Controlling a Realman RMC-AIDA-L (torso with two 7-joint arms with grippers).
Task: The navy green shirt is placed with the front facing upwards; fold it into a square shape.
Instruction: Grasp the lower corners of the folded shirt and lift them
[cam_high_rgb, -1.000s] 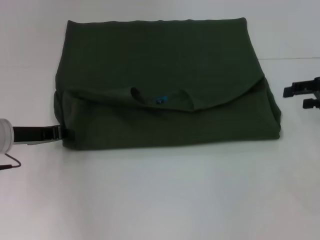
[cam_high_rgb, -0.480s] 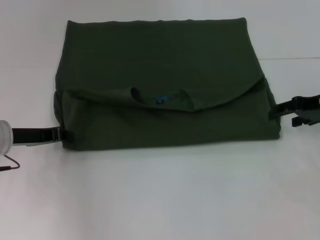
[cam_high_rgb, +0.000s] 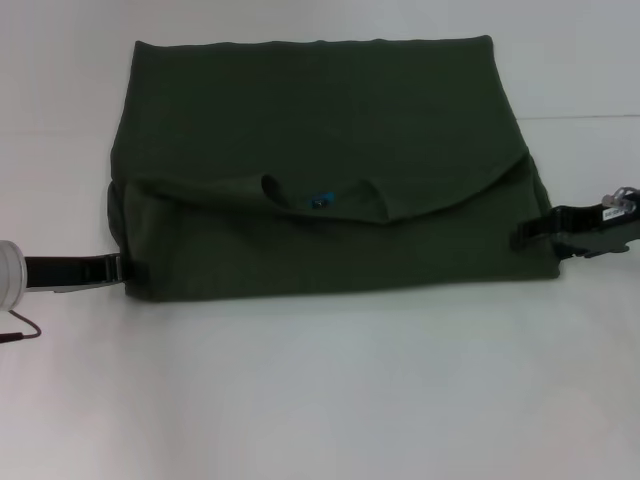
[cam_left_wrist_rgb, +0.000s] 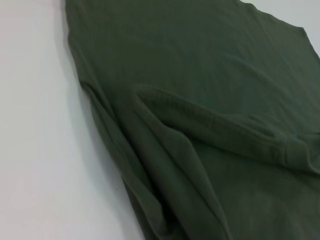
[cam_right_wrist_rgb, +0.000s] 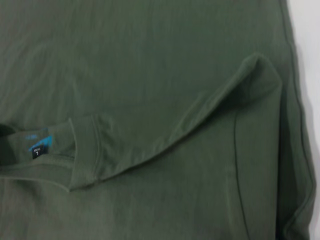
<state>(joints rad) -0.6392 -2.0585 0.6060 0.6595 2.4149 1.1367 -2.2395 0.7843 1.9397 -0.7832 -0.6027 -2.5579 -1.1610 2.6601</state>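
Jaw state cannot be told for left gripper; right gripper is wide open and closing. Left gripper (cam_high_rgb: 125, 268) at near-left corner of navy green shirt (cam_high_rgb: 320, 130); right gripper (cam_high_rgb: 522, 237) over near-right edge. Shirt lies folded on white table (cam_high_rgb: 320, 400), collar (cam_high_rgb: 325, 200) showing.

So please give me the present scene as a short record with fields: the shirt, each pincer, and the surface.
shirt: navy green shirt lies partly folded on the table, collar with blue neck label facing up
left pincer: left pincer at the shirt's near left corner, low by the table
right pincer: right pincer over the shirt's near right edge
surface: white table
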